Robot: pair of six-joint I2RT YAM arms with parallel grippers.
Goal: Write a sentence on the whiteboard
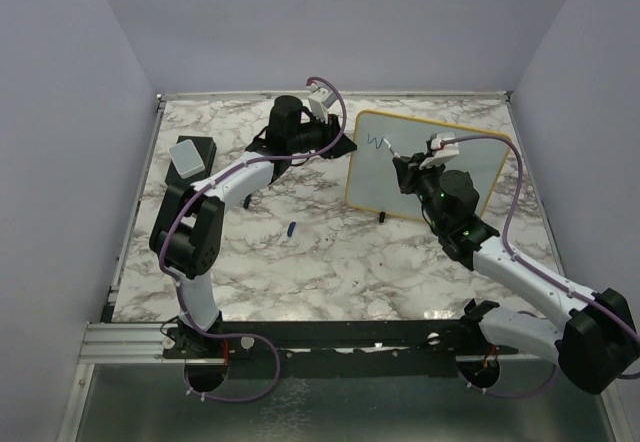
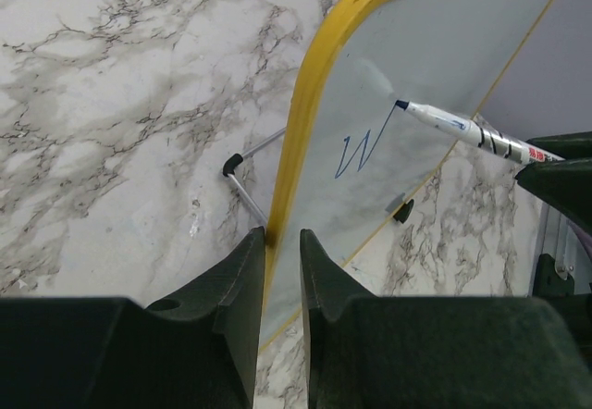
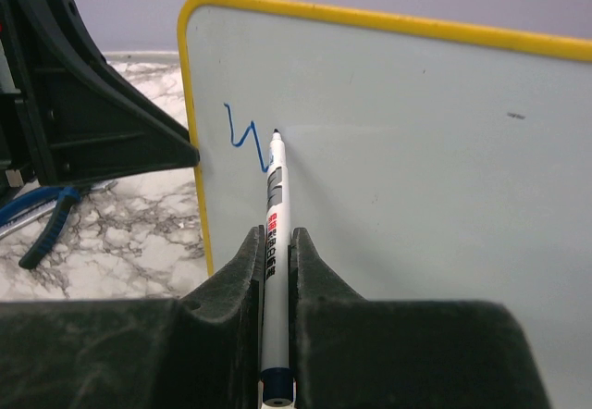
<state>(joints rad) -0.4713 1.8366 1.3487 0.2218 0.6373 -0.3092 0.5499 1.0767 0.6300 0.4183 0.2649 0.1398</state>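
Two grippers, both loaded. Left gripper: fingers clamped on yellow side edge of whiteboard, which stands on its feet at far right of marble table. Right gripper: fingers pinched on marker barrel, tip touching board face. We read only a blue "W" of sentence, near board's upper left corner, marker tip at end of its last stroke. Eraser block sits far left; small blue piece lies mid-table.

An eraser lies well left of the left gripper. A small blue object lies on the marble table, nearer the robot and to the left of it.
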